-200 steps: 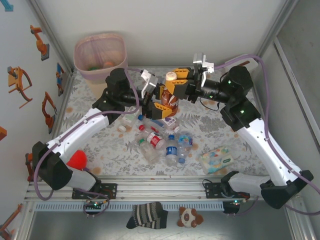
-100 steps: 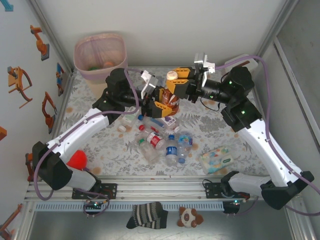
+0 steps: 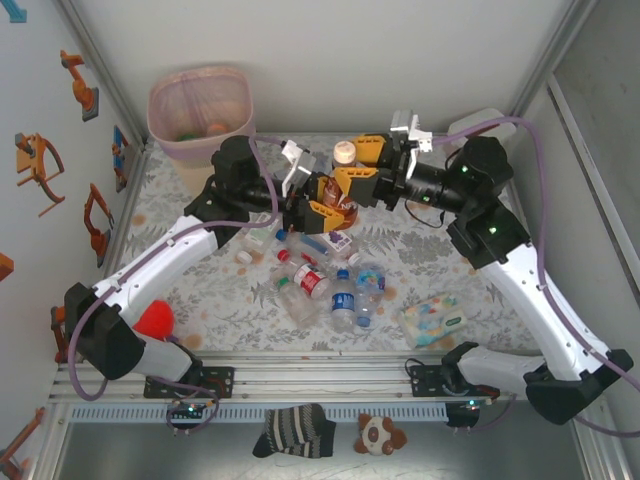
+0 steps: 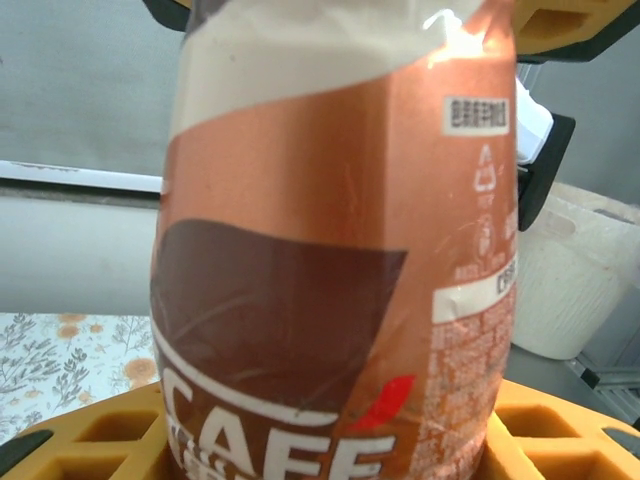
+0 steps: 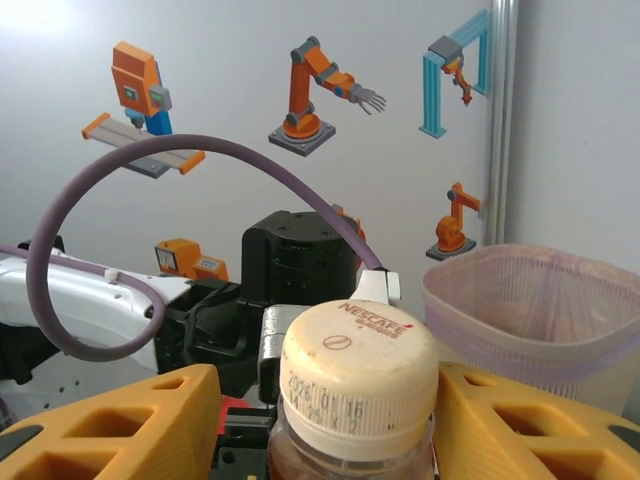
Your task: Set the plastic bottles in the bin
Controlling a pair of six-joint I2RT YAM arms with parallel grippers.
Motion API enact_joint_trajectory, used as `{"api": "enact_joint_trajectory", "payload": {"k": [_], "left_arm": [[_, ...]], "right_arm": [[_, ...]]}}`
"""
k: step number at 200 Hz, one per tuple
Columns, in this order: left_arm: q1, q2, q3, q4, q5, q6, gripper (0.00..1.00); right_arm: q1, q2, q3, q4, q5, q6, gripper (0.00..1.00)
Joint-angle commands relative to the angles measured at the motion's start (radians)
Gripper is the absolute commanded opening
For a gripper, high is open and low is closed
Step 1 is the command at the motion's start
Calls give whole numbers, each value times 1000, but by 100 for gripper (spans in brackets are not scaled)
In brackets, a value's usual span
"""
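Your left arm [image 3: 170, 250], right arm [image 3: 520, 282]: white shell links, black joint housings, black bases [image 3: 105, 345]. Purple cable [image 5: 150, 150] loops along each. Green lights [image 3: 463, 165] on your right arm's black joints. White bracket [image 3: 410, 127] at each wrist. On left gripper [image 3: 333, 198], right gripper [image 3: 348, 163]: yellow-orange moulded fingers [image 5: 100, 425], square pockets in faces.

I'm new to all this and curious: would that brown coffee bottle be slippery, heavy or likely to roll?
Probably somewhat slippery: the coffee bottle has a glossy label that catches glare. No contents show just under its cap, so it may be empty and light for its size. Its round body would likely roll if laid down.
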Motion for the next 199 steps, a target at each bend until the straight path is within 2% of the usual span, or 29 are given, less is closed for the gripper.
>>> {"api": "enact_joint_trajectory", "payload": {"k": [1, 32, 78, 93, 143, 178, 199], "left_arm": [[13, -7, 37, -25, 0, 42, 49], [44, -26, 37, -62, -15, 59, 49], [154, -66, 58, -142, -77, 50, 48], [187, -88, 68, -205, -147, 86, 48], [322, -101, 164, -439, -477, 161, 48], [435, -86, 211, -483, -656, 115, 48], [509, -61, 228, -466, -704, 41, 47]], "right_arm": [[8, -45, -9, -49, 44, -39, 59], [8, -79, -22, -101, 82, -74, 60], [8, -112, -43, -155, 137, -102, 60], [8, -114, -41, -170, 146, -108, 60], [8, -106, -30, -182, 157, -108, 60], [8, -97, -13, -188, 160, -103, 59], [7, -92, -7, -187, 162, -100, 59]]}}
